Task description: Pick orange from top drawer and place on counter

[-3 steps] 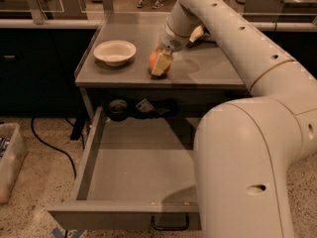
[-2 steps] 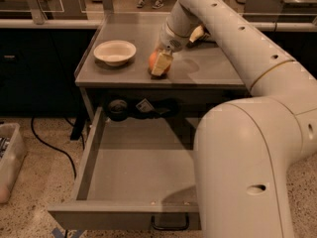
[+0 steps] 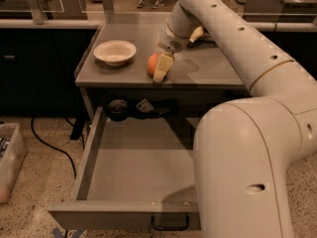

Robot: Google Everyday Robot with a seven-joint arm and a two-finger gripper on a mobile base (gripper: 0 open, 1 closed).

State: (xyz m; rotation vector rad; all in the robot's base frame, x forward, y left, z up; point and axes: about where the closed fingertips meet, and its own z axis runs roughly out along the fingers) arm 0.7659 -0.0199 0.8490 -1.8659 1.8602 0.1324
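Note:
The orange (image 3: 152, 63) rests on the grey counter (image 3: 208, 68) near its front edge, right of the white bowl. My gripper (image 3: 161, 67) is down at the orange, with a pale finger (image 3: 163, 66) covering its right side. The top drawer (image 3: 133, 170) is pulled wide open below the counter, and its visible floor holds nothing. Its dark wire handle (image 3: 170, 225) shows on the front panel.
A white bowl (image 3: 115, 52) sits on the counter's left part. My large white arm (image 3: 247, 148) covers the right side of the drawer and counter. Dark items (image 3: 138, 108) lie under the counter at the drawer's back. A dark cabinet stands at the left, with a cable on the floor.

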